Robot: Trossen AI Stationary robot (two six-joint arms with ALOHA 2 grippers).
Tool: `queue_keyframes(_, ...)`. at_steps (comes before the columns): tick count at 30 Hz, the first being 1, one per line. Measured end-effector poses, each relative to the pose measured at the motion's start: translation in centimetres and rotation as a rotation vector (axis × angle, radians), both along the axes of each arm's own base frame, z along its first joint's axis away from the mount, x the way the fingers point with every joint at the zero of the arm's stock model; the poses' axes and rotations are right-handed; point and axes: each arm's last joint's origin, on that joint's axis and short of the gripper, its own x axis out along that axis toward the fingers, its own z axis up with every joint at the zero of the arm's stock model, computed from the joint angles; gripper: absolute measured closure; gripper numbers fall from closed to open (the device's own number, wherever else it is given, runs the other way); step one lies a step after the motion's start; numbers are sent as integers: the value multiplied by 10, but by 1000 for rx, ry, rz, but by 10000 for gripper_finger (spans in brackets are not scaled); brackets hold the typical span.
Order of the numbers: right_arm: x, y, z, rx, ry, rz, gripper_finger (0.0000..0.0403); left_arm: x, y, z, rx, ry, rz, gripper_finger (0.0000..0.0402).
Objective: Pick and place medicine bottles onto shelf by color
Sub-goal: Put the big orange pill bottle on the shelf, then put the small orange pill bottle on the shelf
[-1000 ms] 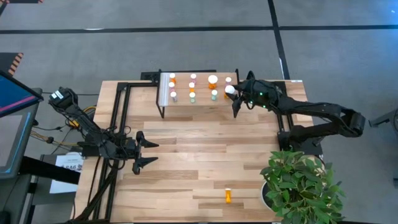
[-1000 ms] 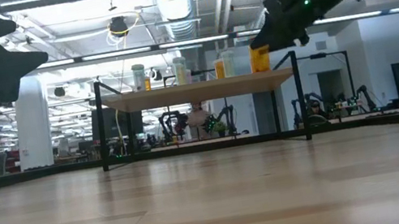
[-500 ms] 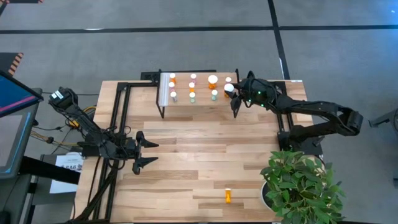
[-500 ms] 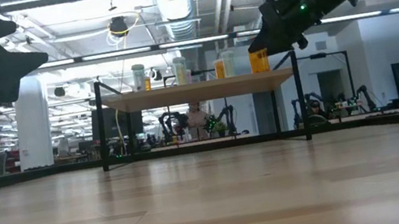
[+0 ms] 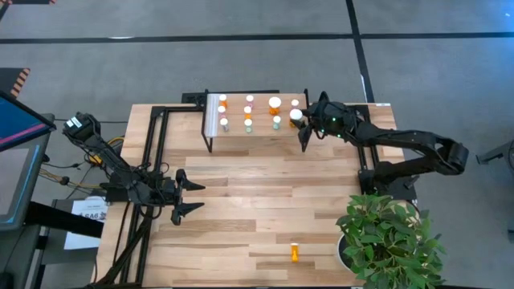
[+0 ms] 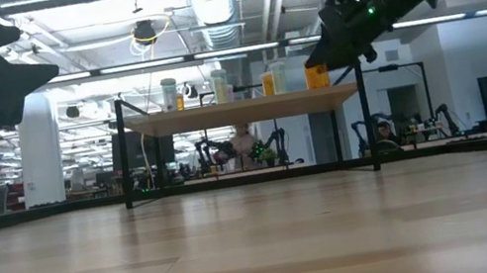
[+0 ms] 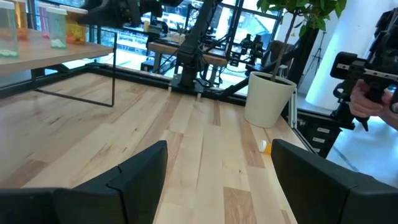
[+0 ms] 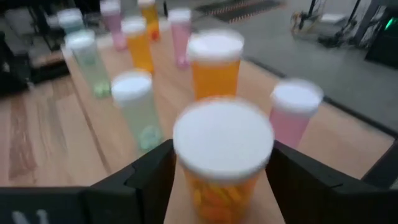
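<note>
No legible text, label, brand, number or sign in any view, except partly readable print on a white paper by the left arm's base in the high view

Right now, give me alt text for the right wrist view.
An orange pill bottle with a white round cap sits between the right pincer fingers, above the light wood shelf, where orange, pink and pale green bottles stand.

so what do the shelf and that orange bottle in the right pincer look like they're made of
Shelf: pale wood top, matt, with visible grain, on thin black legs that look like metal. Orange bottle between the right pincer's fingers: see-through orange body, probably plastic, since pills show through it; its white cap looks like opaque, smooth plastic.
</note>
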Motion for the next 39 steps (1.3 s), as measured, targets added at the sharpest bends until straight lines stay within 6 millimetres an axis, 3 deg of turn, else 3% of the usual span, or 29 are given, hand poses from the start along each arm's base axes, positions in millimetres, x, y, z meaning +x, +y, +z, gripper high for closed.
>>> queue_keyframes(11,2,-1,7,-9,-21,1,73,0,0,-1,-1,9,0,127)
queue_keyframes(14,2,-1,21,-13,-28,4,59,0,0,-3,-11,24,1,127)
queue_keyframes(19,-8,8,61,-27,-55,14,54,0,0,-4,-26,27,2,127)
queue_keyframes(23,-29,33,90,-55,-124,107,59,0,0,-3,-28,26,1,127)
queue_keyframes(27,-54,66,102,-48,-143,268,61,0,0,-3,-46,24,2,127)
queue_keyframes(32,-69,100,98,149,-117,393,56,15,-13,16,11,39,6,127)
queue_keyframes(39,-64,131,76,428,59,483,59,65,-44,47,211,82,44,127)
